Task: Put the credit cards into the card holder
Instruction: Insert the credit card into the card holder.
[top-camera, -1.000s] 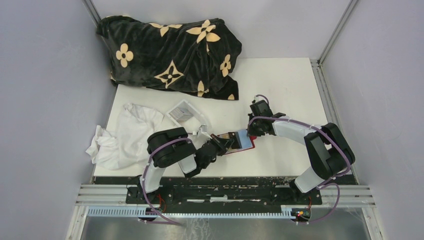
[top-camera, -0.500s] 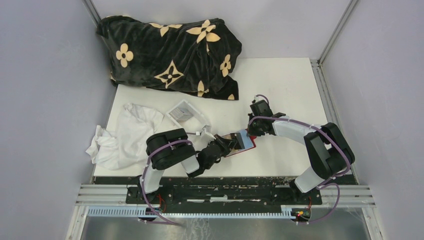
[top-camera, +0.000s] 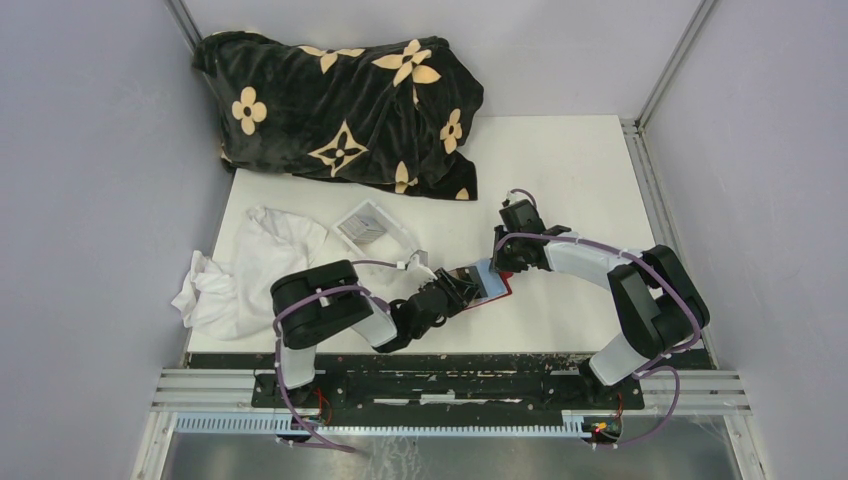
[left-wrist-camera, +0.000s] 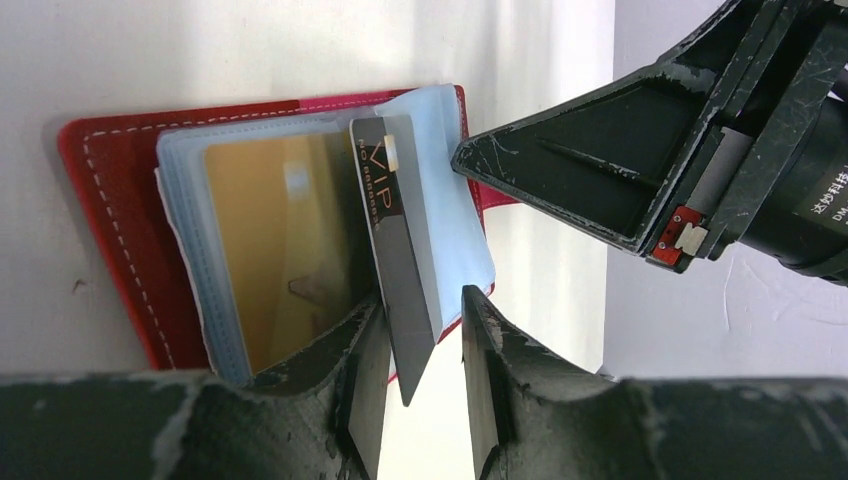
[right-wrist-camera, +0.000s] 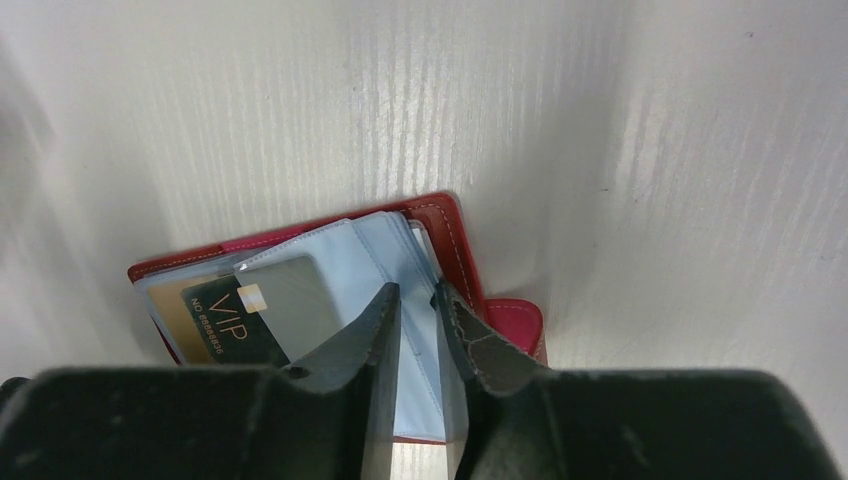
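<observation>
The red card holder (left-wrist-camera: 110, 200) lies open on the desk (top-camera: 570, 180), between your two grippers. Its pale blue sleeves (left-wrist-camera: 455, 240) are fanned out, and a yellow-orange card (left-wrist-camera: 270, 240) already sits in one. Your left gripper (left-wrist-camera: 420, 305) is opening around the grey VIP card (left-wrist-camera: 400, 270), which stands tilted on edge with its far end against the sleeves. Your right gripper (right-wrist-camera: 415, 292) is nearly closed around one blue sleeve, not pinching it, at the holder's right side. Since a second ago the left arm's elbow (top-camera: 315, 300) has swung out to the left. The holder and both grippers have barely shifted.
</observation>
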